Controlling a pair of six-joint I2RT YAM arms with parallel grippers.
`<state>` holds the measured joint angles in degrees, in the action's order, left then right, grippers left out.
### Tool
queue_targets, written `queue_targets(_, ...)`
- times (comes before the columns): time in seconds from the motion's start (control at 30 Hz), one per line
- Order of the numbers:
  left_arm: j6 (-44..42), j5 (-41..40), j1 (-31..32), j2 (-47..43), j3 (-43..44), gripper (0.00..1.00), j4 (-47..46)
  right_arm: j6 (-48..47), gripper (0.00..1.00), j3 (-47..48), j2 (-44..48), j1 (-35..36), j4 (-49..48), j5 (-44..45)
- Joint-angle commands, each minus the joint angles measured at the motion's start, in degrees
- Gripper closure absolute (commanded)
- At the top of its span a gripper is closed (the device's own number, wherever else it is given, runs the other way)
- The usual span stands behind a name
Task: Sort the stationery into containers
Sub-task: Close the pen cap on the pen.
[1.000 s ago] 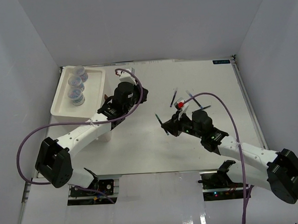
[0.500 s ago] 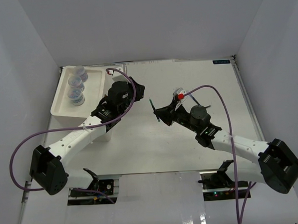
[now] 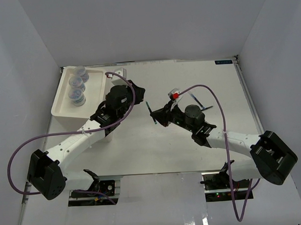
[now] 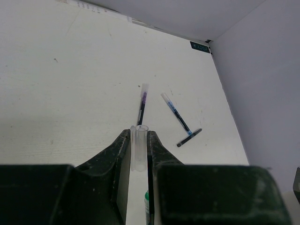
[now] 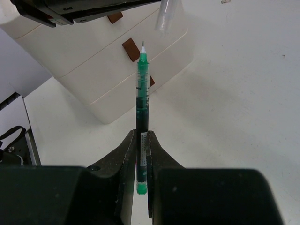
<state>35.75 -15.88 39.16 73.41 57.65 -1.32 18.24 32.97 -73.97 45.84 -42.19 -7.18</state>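
I counted three clear lidded jars [image 3: 77, 84] in the upper left of the top view and one white drawer box [image 5: 93, 89] showing three brown knobs [image 5: 131, 49]. Two pens [image 4: 142, 104] lay mid-frame, plus one green pen [image 5: 141, 93] and one clear cap [image 4: 139, 147].
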Motion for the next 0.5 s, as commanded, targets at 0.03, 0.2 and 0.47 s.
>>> queue_targets(0.03,-0.5,1.03,-0.05,-2.3,-0.78,0.8,-1.75,1.01,0.92,2.89,-0.56,0.3,-4.65,1.91)
queue_targets(0.2,0.02,1.29,-0.05,-2.48,-1.22,0.81,-2.19,0.75,0.92,3.76,-1.17,0.38,-4.21,2.79)
queue_targets(0.47,0.11,1.29,-0.13,-2.92,-1.4,0.81,-2.28,0.66,0.92,3.94,-1.96,0.39,-4.39,2.96)
